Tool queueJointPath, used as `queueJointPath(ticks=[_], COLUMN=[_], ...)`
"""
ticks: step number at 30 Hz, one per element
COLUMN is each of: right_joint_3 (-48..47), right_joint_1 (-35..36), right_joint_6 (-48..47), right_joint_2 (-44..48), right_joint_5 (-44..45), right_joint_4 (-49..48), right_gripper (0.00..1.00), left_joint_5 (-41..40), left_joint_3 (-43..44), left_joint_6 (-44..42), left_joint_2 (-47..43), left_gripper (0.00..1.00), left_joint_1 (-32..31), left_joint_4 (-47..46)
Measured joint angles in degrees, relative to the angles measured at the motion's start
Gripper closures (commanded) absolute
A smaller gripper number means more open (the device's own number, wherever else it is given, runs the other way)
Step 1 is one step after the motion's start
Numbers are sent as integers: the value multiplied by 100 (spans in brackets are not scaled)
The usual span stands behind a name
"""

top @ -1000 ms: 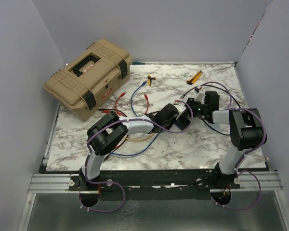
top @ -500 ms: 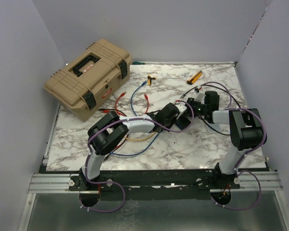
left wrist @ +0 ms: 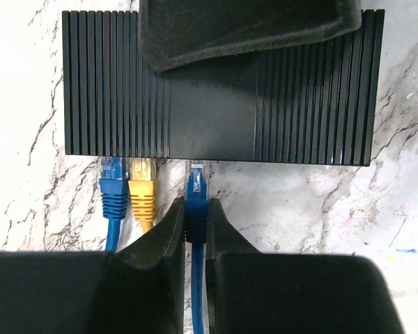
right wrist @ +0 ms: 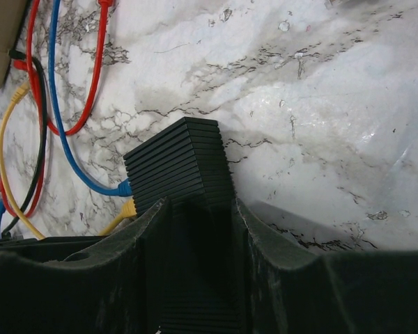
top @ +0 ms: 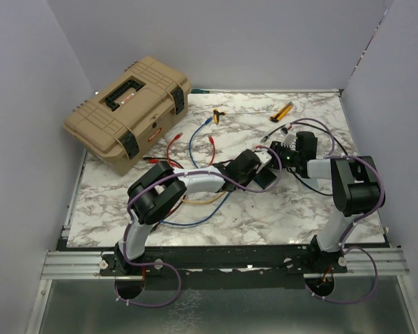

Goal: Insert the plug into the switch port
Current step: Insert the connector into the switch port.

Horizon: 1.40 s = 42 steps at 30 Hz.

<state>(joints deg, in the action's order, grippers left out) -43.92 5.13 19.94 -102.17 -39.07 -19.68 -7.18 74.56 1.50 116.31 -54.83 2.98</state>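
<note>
The switch in these views is a black ribbed box lying flat on the marble table, its port edge facing my left gripper. My left gripper is shut on the boot of a blue plug. The plug's clear tip reaches that edge, level with a blue plug and a yellow plug seated to its left. My right gripper is part open across the switch from the far side, and one of its pads lies over the box top. From above, both grippers meet at the switch.
A tan toolbox stands at the back left. Red, blue, yellow and black cables loop across the table middle. Two small yellow-handled tools lie near the back edge.
The left wrist has not moved. The right arm has held still on the box.
</note>
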Motion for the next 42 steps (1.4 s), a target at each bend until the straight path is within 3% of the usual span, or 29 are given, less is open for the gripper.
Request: queueJointPath(ticks=[11,30,42], right_joint_3=[-4,61,55], right_joint_1=[-2,-70,9], right_joint_6=[13,463,511], right_joint_2=[-20,-46,-260], right_joint_5=[-28,-223,-411], right_joint_4=[-22,-334,-608], right_gripper=[58,62,62], left_joint_5=[-229,-494,-1432], left_joint_3=[-46,-841,-1058], left_joint_6=[-42,-286,-835], left_joint_2=[0,-96,-98], left_gripper=[100,100,100], left_joint_1=[-66,-129,-470], left_joint_4=[-96,-1585,-1921])
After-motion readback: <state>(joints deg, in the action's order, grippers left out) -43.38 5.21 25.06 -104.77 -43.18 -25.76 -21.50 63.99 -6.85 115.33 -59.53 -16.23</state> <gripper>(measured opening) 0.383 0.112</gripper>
